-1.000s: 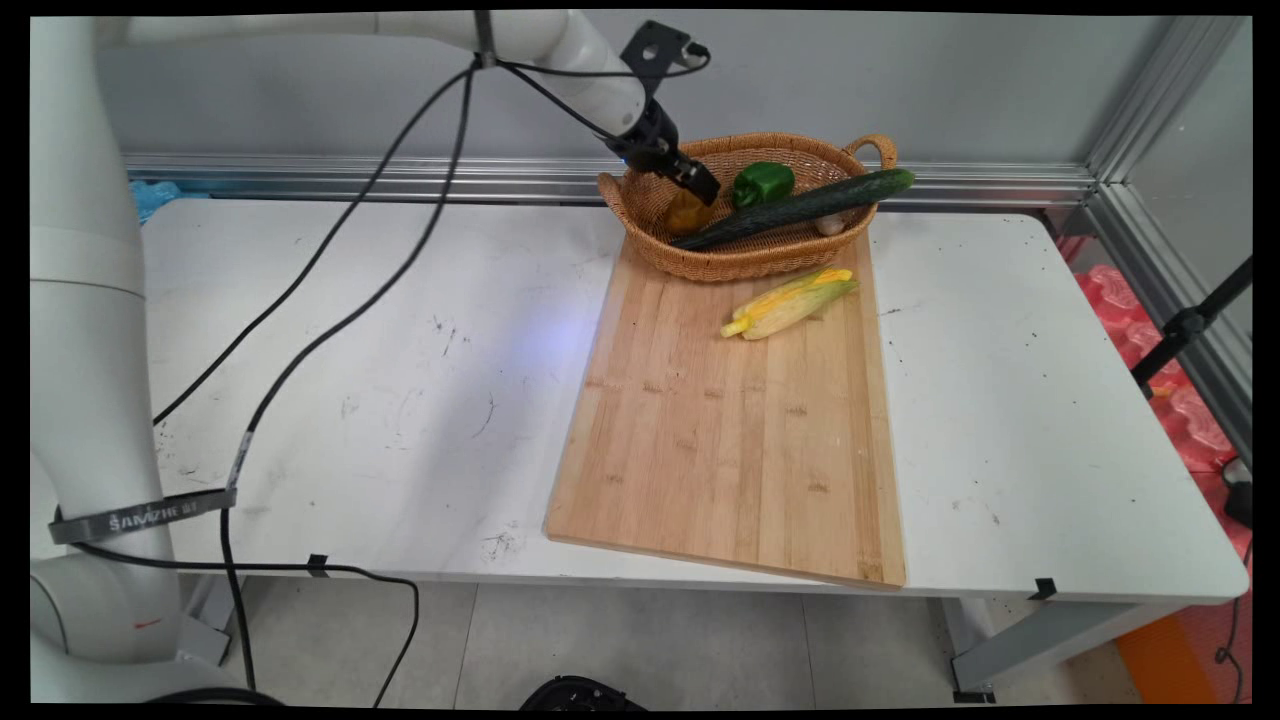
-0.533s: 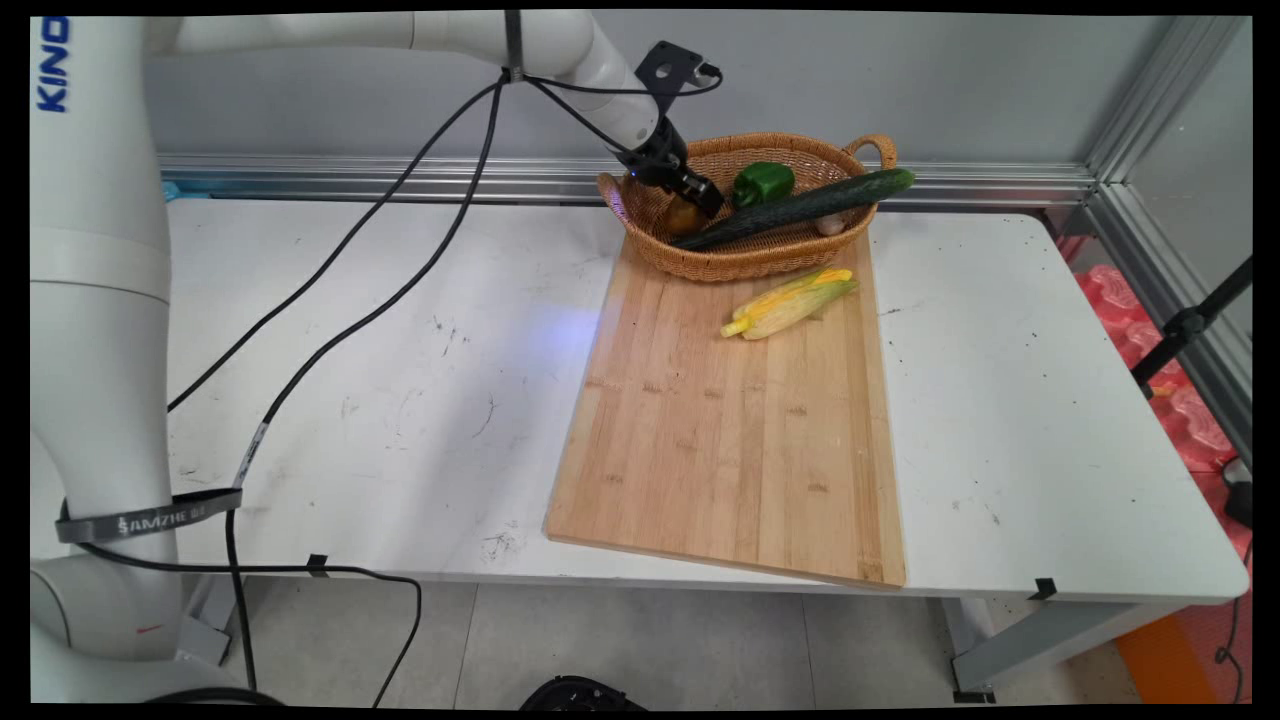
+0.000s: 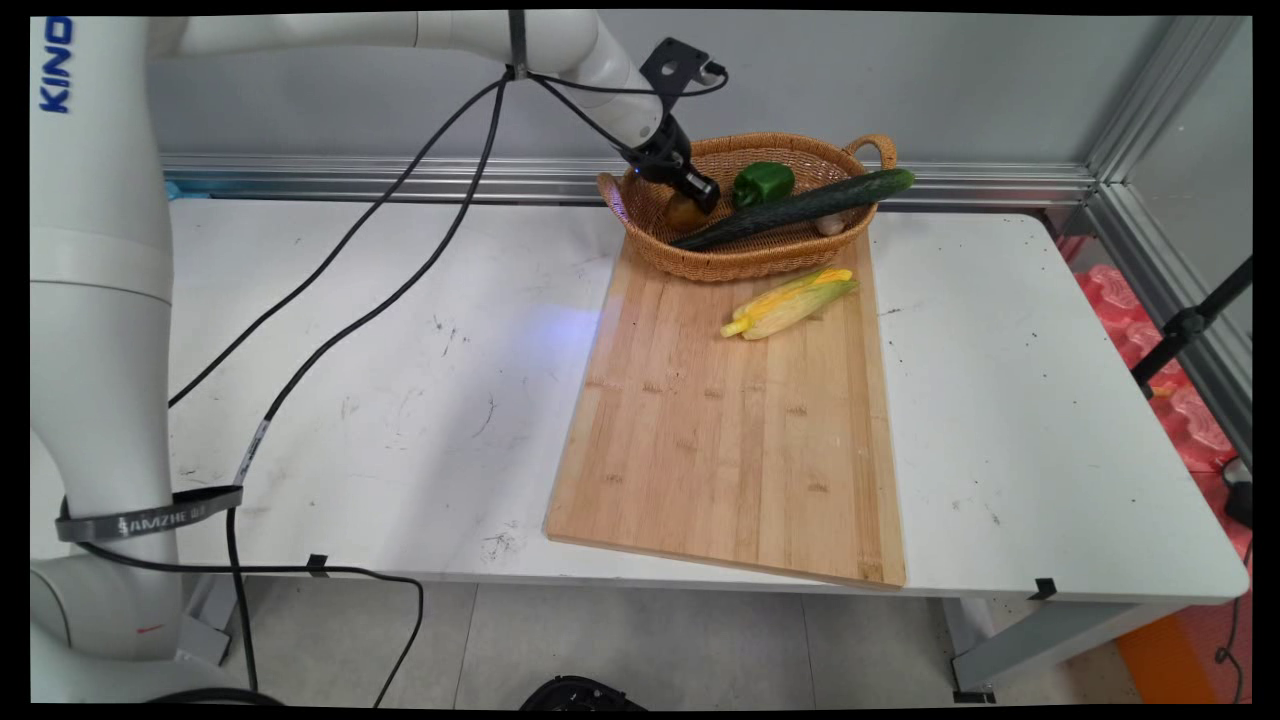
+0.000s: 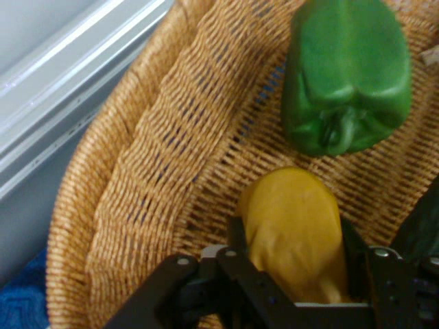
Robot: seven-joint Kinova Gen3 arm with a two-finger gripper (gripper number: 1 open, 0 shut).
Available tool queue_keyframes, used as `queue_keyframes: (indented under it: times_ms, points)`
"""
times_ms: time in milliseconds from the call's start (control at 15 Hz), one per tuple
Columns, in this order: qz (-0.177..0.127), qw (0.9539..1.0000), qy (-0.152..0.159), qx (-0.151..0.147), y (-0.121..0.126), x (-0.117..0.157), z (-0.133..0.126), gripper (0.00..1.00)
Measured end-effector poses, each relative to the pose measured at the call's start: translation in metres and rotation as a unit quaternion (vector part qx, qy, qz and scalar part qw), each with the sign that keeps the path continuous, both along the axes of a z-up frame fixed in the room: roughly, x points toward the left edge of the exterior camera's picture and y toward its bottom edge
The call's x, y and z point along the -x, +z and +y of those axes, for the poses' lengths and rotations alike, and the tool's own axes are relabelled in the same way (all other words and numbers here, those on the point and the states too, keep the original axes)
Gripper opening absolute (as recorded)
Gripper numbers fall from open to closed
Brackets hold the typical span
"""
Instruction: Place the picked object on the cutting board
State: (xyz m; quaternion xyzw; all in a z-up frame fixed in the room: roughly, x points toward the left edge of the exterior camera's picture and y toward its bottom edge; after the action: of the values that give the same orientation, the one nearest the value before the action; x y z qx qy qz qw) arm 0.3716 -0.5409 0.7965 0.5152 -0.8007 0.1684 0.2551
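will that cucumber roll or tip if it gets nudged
Probably tips: the cucumber is long, and one end juts past the basket rim. Its round body may roll. It looks stiff, so likely pivots whole.

The basket (image 3: 760,255) is woven wicker – coarse, ribbed, matt tan, its weave plain in the hand view (image 4: 151,178). Inside it the green pepper (image 4: 346,72) looks smooth and waxy with a soft sheen, and the yellow piece (image 4: 295,229) between the fingers (image 4: 236,236) is smooth and dull. The gripper (image 4: 291,274) is matt black, plastic or metal, with small bright screws. The cucumber (image 3: 800,207) is dark and slightly glossy. The corn (image 3: 790,302) wears papery, fibrous husk. The board (image 3: 720,450) is pale wood, bamboo-like, in satin-finished strips. The table (image 3: 400,380) is white and smooth – scuffed with dark marks.
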Motion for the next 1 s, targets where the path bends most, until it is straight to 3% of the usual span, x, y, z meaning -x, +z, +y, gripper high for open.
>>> queue_keyframes:
  times_ms: [600,867,1000]
  points:
    - [-0.006,0.9989,-0.029,0.036,0.063,0.006,0.025,0.0]
    - [-0.007,0.997,-0.067,0.039,0.097,0.011,0.055,0.0]
    - [-0.007,0.9941,-0.102,0.038,0.112,0.015,0.073,0.0]
